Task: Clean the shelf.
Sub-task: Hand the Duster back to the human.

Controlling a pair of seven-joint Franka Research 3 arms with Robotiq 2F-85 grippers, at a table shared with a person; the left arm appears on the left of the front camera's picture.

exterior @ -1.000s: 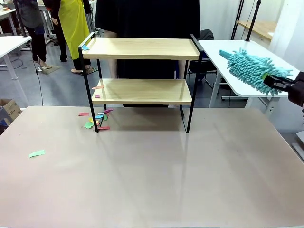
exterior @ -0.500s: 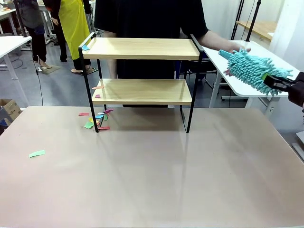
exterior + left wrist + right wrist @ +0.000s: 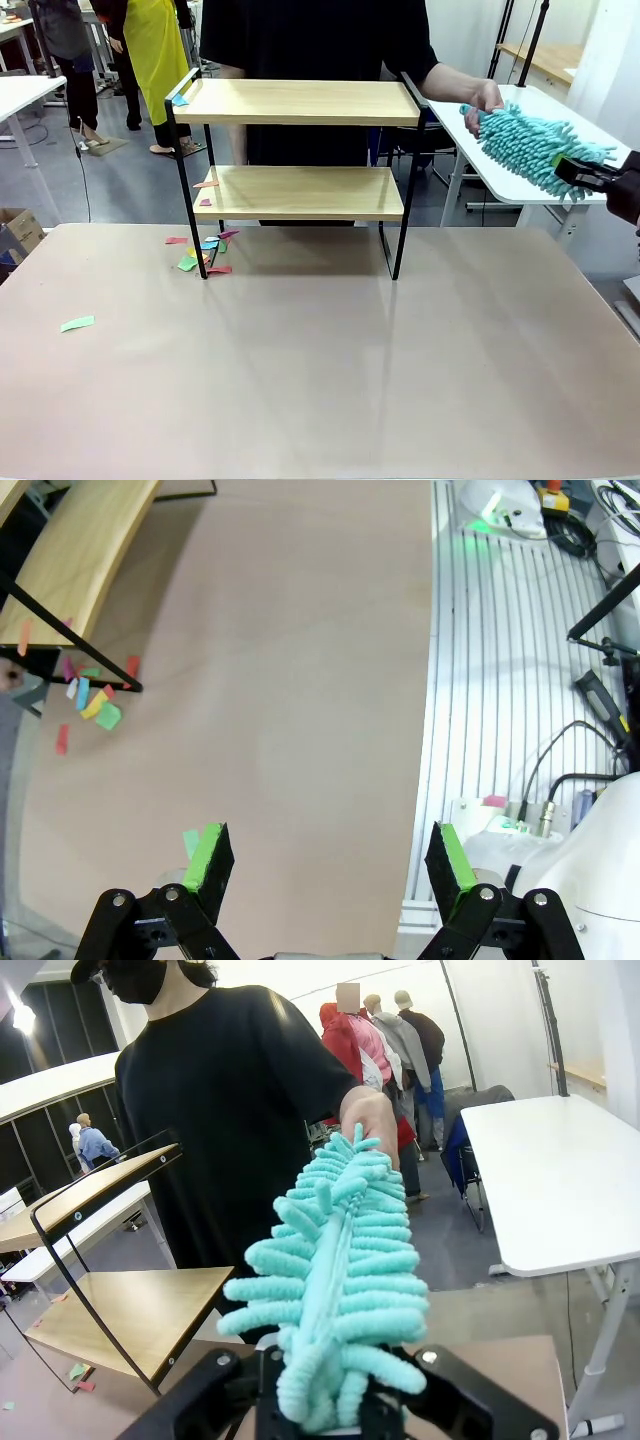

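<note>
The shelf [image 3: 300,190] stands at the table's far middle, two light wooden boards in a black frame; it is also in the right wrist view [image 3: 110,1300] and the left wrist view [image 3: 75,560]. Coloured paper scraps [image 3: 205,250] lie around its left foot, with a few on the boards. At the far right my right gripper [image 3: 580,175] is shut on the head of a teal fluffy duster [image 3: 530,148] [image 3: 335,1280]. A person's hand [image 3: 487,97] [image 3: 370,1115] grips the duster's far tip. My left gripper [image 3: 325,855] is open above the table, holding nothing.
A green scrap [image 3: 77,323] lies alone on the table's left. A white side table [image 3: 520,130] stands behind the duster. The person in black stands just behind the shelf. The table's near half is bare brown surface [image 3: 330,380].
The person's hand has come in from behind the shelf and closed on the duster's tip. Both grippers have stayed put.
</note>
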